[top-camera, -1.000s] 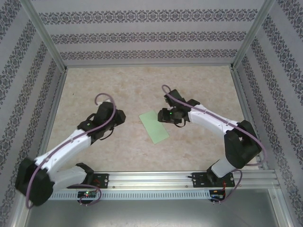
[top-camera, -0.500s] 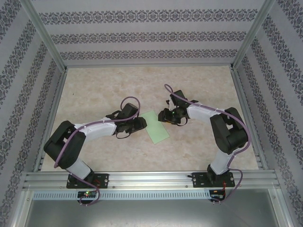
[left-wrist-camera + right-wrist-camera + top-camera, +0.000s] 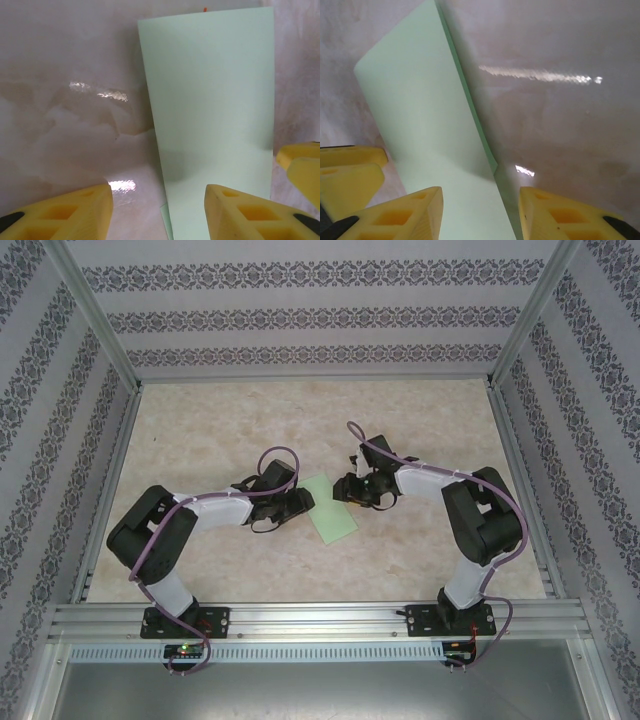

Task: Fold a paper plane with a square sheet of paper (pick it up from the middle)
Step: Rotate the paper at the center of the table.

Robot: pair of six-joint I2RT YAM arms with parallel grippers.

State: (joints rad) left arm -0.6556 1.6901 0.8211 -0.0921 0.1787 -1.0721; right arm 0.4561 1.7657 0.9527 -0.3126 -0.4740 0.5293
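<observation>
The pale green sheet of paper (image 3: 328, 508) lies flat on the beige table, folded into a narrow two-layer oblong. My left gripper (image 3: 301, 502) is low at its left long edge, open. In the left wrist view that edge of the paper (image 3: 210, 115) runs between the yellow fingers of the left gripper (image 3: 159, 200), and the right finger (image 3: 240, 210) is over the sheet. My right gripper (image 3: 347, 490) is open at the paper's far right corner. In the right wrist view the paper (image 3: 420, 115) shows a darker lower layer along its edge, between the fingers of the right gripper (image 3: 480, 202).
Aluminium posts and patterned walls (image 3: 320, 315) enclose the table on three sides. A metal rail (image 3: 320, 620) with both arm bases runs along the near edge. The two grippers are close together, and each wrist view shows the other's yellow fingers (image 3: 300, 165).
My left arm has swung in from the left to the paper's edge and its jaws have opened. The right gripper has shifted slightly at the far corner. The paper has stayed in place.
</observation>
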